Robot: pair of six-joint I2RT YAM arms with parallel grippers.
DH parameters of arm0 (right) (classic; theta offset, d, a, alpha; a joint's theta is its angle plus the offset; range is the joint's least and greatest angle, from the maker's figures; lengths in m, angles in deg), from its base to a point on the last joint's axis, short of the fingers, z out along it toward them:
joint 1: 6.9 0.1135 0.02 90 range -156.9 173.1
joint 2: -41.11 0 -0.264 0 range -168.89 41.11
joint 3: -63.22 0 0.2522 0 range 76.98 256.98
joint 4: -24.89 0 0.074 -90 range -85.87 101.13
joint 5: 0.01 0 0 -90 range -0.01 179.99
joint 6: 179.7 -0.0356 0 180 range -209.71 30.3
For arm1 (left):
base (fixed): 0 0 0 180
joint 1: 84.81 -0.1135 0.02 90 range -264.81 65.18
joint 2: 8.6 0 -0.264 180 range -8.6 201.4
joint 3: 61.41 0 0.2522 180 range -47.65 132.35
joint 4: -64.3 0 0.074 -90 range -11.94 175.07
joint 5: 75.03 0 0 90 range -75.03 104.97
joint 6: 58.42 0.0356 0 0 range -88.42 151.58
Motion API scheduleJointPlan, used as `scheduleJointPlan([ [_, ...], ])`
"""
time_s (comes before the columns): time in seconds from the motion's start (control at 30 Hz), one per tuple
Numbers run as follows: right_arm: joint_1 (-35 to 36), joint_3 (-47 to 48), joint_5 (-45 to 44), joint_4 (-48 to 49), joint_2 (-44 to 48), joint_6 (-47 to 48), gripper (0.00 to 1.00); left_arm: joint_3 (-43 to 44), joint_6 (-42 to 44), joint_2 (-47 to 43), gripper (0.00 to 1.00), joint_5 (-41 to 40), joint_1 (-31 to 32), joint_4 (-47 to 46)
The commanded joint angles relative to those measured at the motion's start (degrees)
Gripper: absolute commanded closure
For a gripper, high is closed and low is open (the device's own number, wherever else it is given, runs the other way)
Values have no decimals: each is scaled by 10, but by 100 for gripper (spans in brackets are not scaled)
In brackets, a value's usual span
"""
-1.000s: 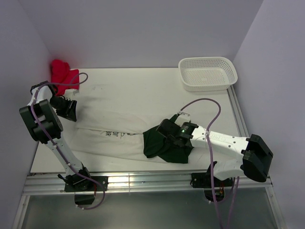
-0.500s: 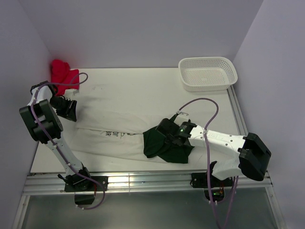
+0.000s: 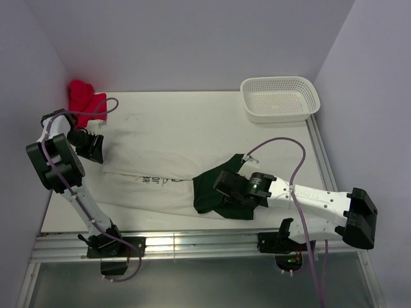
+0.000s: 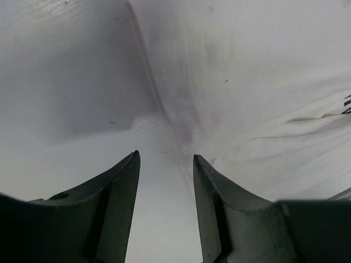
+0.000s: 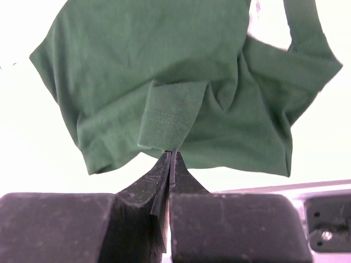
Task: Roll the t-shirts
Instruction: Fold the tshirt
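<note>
The white t-shirt [image 3: 160, 160] lies spread across the table, its dark lettering near the front left. The dark green t-shirt [image 3: 207, 196] lies crumpled on the white shirt's right end. My right gripper [image 3: 223, 183] is over the green shirt. In the right wrist view the right gripper [image 5: 171, 152] has its jaws closed, pinching a folded hem of the green shirt [image 5: 164, 71]. My left gripper [image 3: 95, 151] is at the white shirt's far left edge. In the left wrist view the left gripper [image 4: 164, 158] is open and empty above the edge of the white shirt [image 4: 263, 82].
A red cloth bundle [image 3: 83, 96] sits in the back left corner. A white plastic basket [image 3: 282, 117] stands at the back right. The metal rail [image 3: 192, 244] runs along the table's near edge, and walls close in on both sides.
My right arm has swung out to the right, and its gripper has shifted slightly nearer. The green shirt's back right corner has stretched out. The left arm has not moved.
</note>
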Motion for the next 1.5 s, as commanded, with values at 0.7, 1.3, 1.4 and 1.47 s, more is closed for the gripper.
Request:
scheduleJointPlan([
  [0.7, 185, -72, 25, -99, 4, -272, 87, 4, 19, 9, 51, 7, 1, -2],
  [1.3, -259, -14, 28, 151, 30, 136, 51, 44, 6, 12, 44, 16, 1, 7],
  [1.4, -340, -27, 68, 215, -25, 179, 52, 61, -4, 17, 42, 17, 1, 17],
  [1.47, -379, -24, 92, 250, -75, 206, 53, 66, -8, 16, 41, 14, 1, 14],
])
